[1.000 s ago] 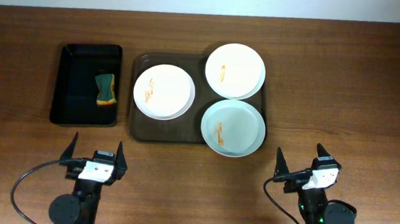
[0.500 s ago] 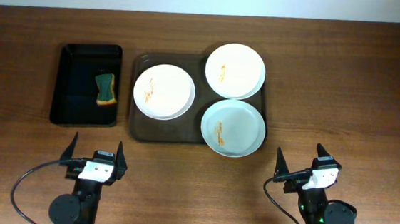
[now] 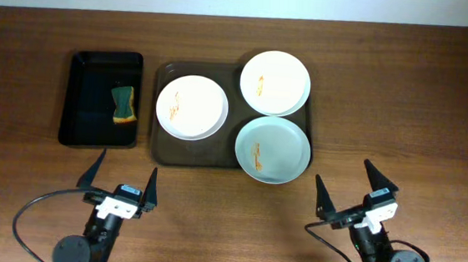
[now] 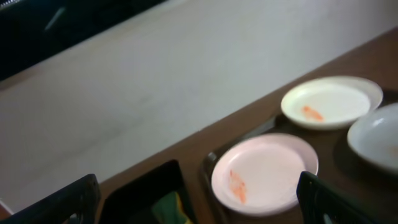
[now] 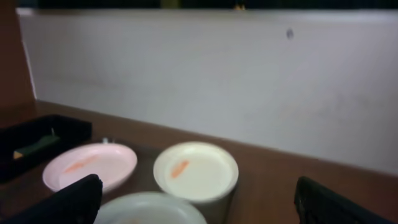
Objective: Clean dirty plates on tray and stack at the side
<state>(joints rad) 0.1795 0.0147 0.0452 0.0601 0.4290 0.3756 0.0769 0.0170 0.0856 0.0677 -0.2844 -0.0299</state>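
Observation:
Three plates lie on the dark brown tray (image 3: 162, 146). A white plate (image 3: 191, 107) is on its left, a white plate (image 3: 275, 82) at its back right, a pale bluish plate (image 3: 273, 149) at its front right. Each carries an orange smear. My left gripper (image 3: 123, 182) is open and empty, near the table's front edge, front left of the tray. My right gripper (image 3: 353, 191) is open and empty, front right of the bluish plate. The left wrist view shows the left plate (image 4: 264, 173) and the far plate (image 4: 329, 101). The right wrist view shows all three plates (image 5: 196, 170).
A smaller black tray (image 3: 79, 127) stands left of the brown tray and holds a green and yellow sponge (image 3: 123, 105). A pale wall runs behind the table's far edge. Bare wooden table lies right of the brown tray and along the front.
Both arms have lifted and tilted; their open fingers now point further toward the tray. The plates, trays and sponge have not moved.

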